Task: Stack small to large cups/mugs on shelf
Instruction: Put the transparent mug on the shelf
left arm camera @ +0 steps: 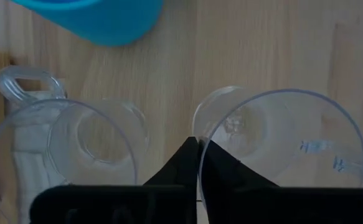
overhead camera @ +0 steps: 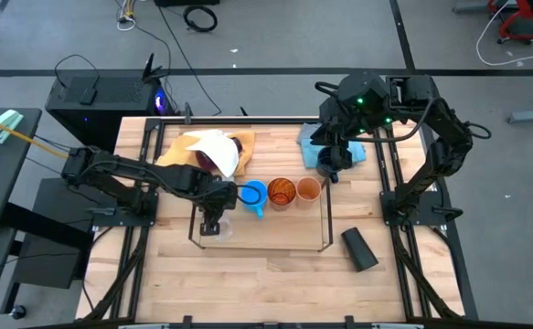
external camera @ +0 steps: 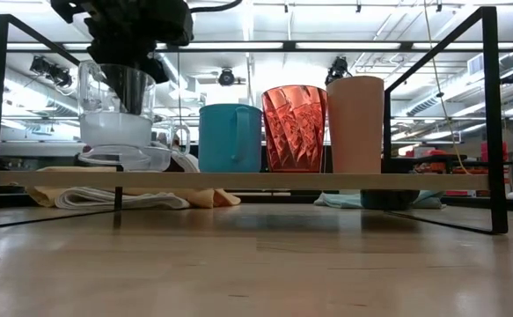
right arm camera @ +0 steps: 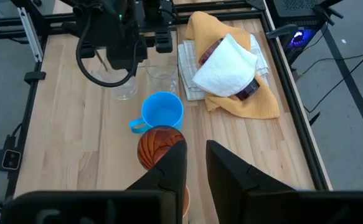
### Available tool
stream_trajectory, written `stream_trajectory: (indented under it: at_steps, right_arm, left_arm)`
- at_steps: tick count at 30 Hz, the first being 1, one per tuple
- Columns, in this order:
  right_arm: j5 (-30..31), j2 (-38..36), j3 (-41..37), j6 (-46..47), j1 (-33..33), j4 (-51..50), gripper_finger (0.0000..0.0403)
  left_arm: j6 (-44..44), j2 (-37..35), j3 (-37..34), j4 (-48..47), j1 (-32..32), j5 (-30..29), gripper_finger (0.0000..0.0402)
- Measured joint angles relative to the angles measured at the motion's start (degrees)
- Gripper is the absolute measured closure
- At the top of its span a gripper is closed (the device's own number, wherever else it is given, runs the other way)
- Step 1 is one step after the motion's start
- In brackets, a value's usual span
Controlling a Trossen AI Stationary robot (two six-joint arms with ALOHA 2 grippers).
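Observation:
On the shelf (external camera: pixel 238 180) a light-blue mug (overhead camera: pixel 254 195), an amber-orange tumbler (overhead camera: pixel 282 192) and a small orange cup (overhead camera: pixel 308 189) stand in a row. At the shelf's left end, my left gripper (left arm camera: pixel 198 146) is shut on a clear cup (left arm camera: pixel 281 137). Beside that cup stands a clear mug (left arm camera: pixel 63 155) with a handle. My right gripper (right arm camera: pixel 197 158) hangs high over the table's far right, slightly open with nothing between its fingers. A black cup (overhead camera: pixel 359 249) lies on its side on the table, right of the shelf. A purple tumbler (right arm camera: pixel 246 90) lies under cloths. My left gripper pinches the clear cup's rim (left arm camera: pixel 200 163), one finger inside the cup and one outside. The fingers come from above, pointing steeply down. The cup stays upright, mouth up, its bottom (external camera: pixel 115 163) at the shelf's base; whether it rests there I cannot tell.
A yellow cloth (overhead camera: pixel 179 146) with a white cloth (overhead camera: pixel 218 146) on it lies behind the shelf at the far left. A blue cloth (overhead camera: pixel 314 157) lies below my right arm. Bare wood runs along the table's near side.

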Motion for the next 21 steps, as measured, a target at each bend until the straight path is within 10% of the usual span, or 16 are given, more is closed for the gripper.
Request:
stream_trajectory:
  at_steps: [21]
  right_arm:
    - [0.00, 0.00, 0.00, -0.26, 0.01, 0.04, 0.0334]
  left_arm:
    - [-0.12, 0.30, 0.00, 0.86, -1.11, -0.66, 0.0383]
